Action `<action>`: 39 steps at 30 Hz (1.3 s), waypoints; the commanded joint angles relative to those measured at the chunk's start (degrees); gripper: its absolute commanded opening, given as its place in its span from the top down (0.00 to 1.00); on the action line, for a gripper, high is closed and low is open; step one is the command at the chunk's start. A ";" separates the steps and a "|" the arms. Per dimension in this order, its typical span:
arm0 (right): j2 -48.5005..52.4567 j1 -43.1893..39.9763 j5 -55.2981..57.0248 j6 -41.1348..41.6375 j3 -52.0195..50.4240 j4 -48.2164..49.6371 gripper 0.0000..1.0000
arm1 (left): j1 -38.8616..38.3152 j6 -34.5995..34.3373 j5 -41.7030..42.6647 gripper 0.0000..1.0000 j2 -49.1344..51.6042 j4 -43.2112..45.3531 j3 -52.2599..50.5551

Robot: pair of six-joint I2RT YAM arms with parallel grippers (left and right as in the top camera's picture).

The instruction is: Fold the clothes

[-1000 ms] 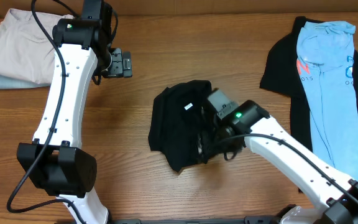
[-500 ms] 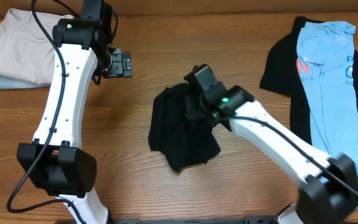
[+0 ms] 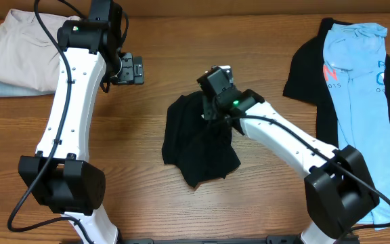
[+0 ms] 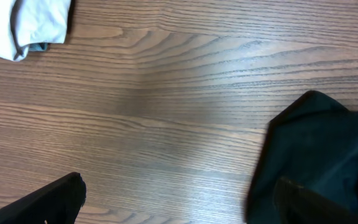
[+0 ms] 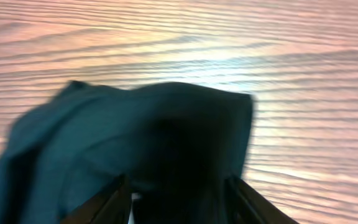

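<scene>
The black T-shirt point(image 3: 195, 146) lies crumpled in the middle of the table. It also shows in the left wrist view point(image 4: 316, 149) and in the right wrist view point(image 5: 135, 124). My right gripper point(image 3: 212, 110) is above the shirt's far edge. Its fingers point(image 5: 179, 205) are apart, with dark cloth between and below them. A small white spot, perhaps the neck tag, shows by one finger. My left gripper point(image 3: 131, 70) is open and empty above bare wood, left of the shirt point(image 4: 179, 211). A light blue printed tee point(image 3: 357, 88) lies on a black shirt point(image 3: 307, 74) at the right.
A beige folded garment point(image 3: 19, 51) lies on a pale blue folded one point(image 3: 5, 88) at the far left corner; a corner of this pile shows in the left wrist view point(image 4: 23, 25). Bare wooden table point(image 3: 147, 203) surrounds the black T-shirt.
My right gripper has moved from the shirt's near right part to its far edge. The shirt's outline has hardly changed. The left arm has not moved.
</scene>
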 commanded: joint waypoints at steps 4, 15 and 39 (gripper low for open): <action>-0.46 -2.64 0.31 0.07 0.44 0.83 0.48 | 0.28 0.70 -0.50 0.00 0.33 -0.07 -0.31; 1.16 -2.97 -4.11 -0.13 0.44 6.69 0.55 | 0.24 0.70 -0.28 0.00 0.33 0.59 -0.31; -6.14 -19.50 -16.96 -7.56 9.31 -22.67 0.32 | 0.24 2.25 -0.72 0.00 0.33 0.76 -0.31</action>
